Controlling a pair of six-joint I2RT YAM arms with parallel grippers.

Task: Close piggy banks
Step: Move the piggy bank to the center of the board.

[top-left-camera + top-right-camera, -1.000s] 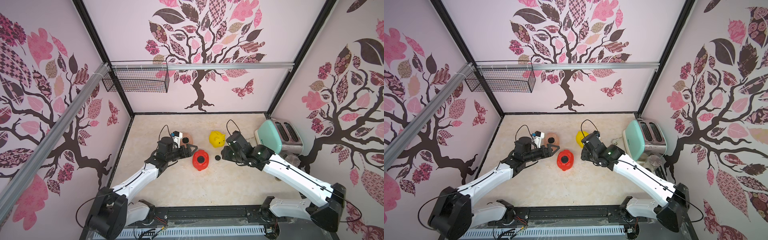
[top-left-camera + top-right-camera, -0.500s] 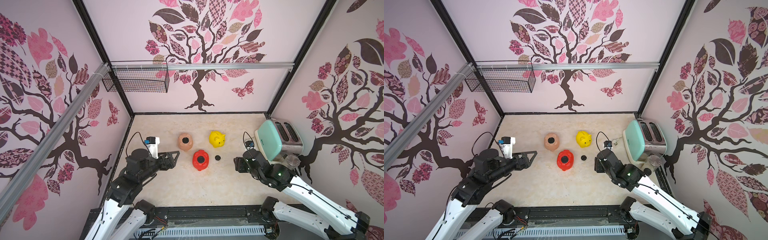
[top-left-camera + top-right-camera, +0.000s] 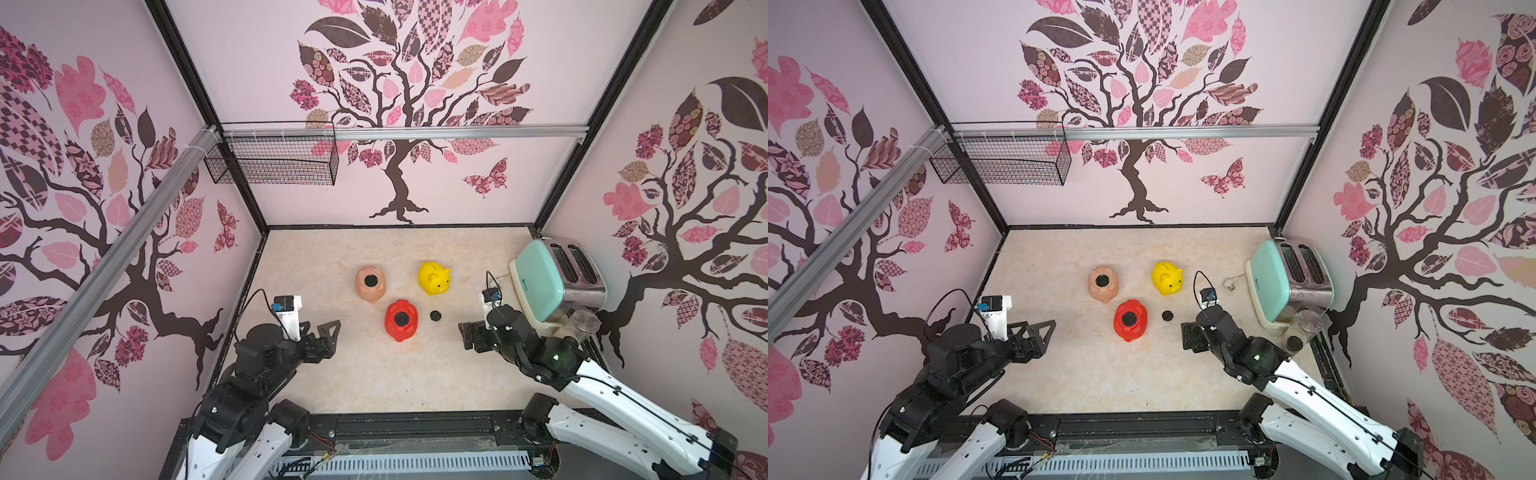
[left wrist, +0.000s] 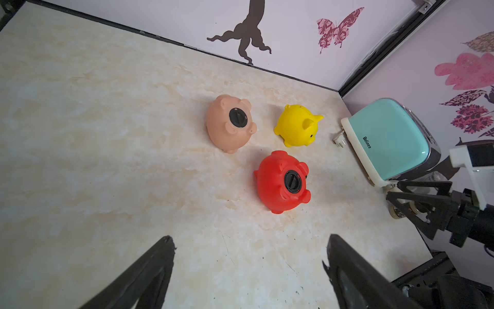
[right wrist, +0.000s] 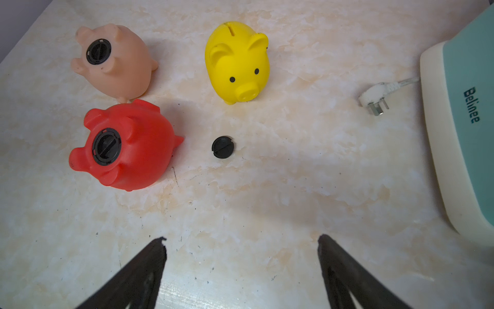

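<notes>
Piggy banks (image 3: 399,330) sit clustered mid-table. The peach-pink pig (image 5: 125,77) and the red pig (image 5: 152,152) lie belly-up, each with a black plug seated in its round hole; whether those are twisted home I can't tell. The yellow pig (image 5: 238,53) stands on its feet, coin slot up and belly hidden. One loose black plug (image 5: 222,147) lies flat on the marble-look table (image 5: 267,208) between it and the red one, nearer the red. So yellow looks like the job left.

The left gripper (image 4: 250,238) and right gripper (image 5: 240,238) both hang near the front edge, jaws spread wide, nothing in either. I'd have one arm tip the yellow pig onto its back and pin its flanks, since that round body will roll. The other should pinch the thin plug by its rim, set it square over the hole, then press and turn. Steer clear of the mint-green toaster (image 5: 470,128) and its power plug (image 5: 373,103).
</notes>
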